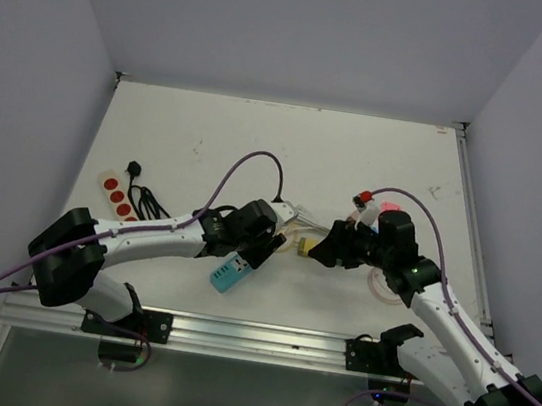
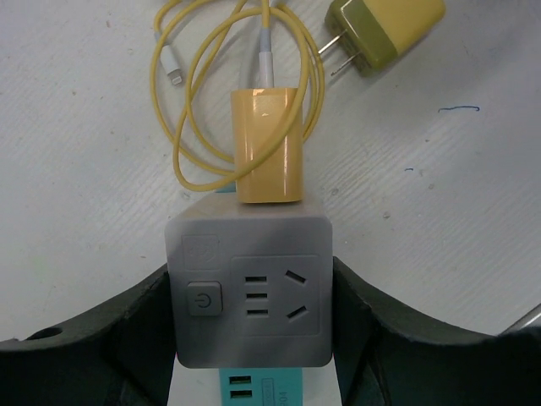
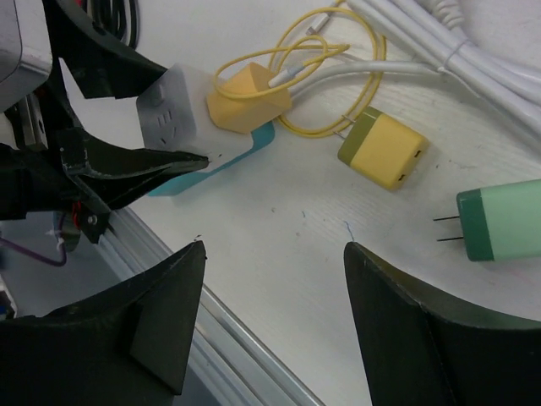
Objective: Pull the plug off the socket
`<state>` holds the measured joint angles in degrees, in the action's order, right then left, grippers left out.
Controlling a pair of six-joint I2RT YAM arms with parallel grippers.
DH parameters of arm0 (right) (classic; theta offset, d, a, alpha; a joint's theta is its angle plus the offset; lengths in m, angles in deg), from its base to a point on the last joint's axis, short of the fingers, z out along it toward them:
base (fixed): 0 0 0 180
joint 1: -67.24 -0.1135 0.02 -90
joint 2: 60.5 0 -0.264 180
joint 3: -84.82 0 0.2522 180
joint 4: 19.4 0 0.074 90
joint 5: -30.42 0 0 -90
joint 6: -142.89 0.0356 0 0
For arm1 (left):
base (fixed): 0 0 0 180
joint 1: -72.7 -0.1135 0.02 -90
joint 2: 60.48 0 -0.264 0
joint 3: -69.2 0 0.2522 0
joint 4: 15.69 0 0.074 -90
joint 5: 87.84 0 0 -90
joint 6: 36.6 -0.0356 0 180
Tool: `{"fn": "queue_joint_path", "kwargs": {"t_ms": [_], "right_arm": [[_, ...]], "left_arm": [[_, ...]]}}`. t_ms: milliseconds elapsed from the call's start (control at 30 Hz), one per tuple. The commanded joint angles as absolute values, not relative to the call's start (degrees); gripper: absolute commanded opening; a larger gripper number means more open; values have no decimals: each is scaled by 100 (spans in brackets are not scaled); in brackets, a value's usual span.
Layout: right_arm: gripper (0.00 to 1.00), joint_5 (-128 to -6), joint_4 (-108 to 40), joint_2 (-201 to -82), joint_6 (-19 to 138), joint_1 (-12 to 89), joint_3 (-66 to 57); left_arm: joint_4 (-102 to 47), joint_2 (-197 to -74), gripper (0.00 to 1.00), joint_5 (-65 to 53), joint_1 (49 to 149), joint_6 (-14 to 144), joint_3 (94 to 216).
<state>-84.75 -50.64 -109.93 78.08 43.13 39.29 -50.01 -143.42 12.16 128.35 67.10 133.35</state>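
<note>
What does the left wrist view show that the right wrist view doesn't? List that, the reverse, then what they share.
Only left wrist: the power button and the USB ports.
Only right wrist: a green charger, white cables, and the right gripper, open above the table.
Both: the socket with the yellow plug plugged in, the yellow cable, a loose olive charger, and the left gripper closed on the socket's sides.

Three charger plugs (image 3: 248, 100) (one seated in the lone socket cube (image 2: 249, 288)), one red power strip (image 1: 118, 196).
</note>
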Motion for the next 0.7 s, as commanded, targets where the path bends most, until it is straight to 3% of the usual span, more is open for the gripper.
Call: {"fn": "queue_joint_path", "kwargs": {"t_ms": [0, 67, 200, 300, 467, 667], "right_arm": [[69, -9017, -4645, -11147, 7662, 4202, 3801], [63, -8921, -4539, -11209, 7697, 4036, 3792], [38, -8850, -4127, -11516, 7898, 3790, 3784], [26, -8859, -3828, -11657, 8048, 3543, 3757], [24, -8938, -3431, -11956, 8242, 3341, 3678], [29, -8666, -3343, -12105, 8294, 3306, 3573]], "left_arm": [[-5010, -14091, 0, 735, 12868, 5983, 13683], [-5133, -14020, 0, 621, 12868, 5728, 13824], [-5309, -13827, 0, 305, 12868, 5455, 13956], [-5292, -13669, 0, 6, 12868, 5446, 13983], [-5283, -13554, 0, -179, 12859, 5508, 13991], [-5327, -13466, 0, -478, 12868, 5569, 14009]]}}
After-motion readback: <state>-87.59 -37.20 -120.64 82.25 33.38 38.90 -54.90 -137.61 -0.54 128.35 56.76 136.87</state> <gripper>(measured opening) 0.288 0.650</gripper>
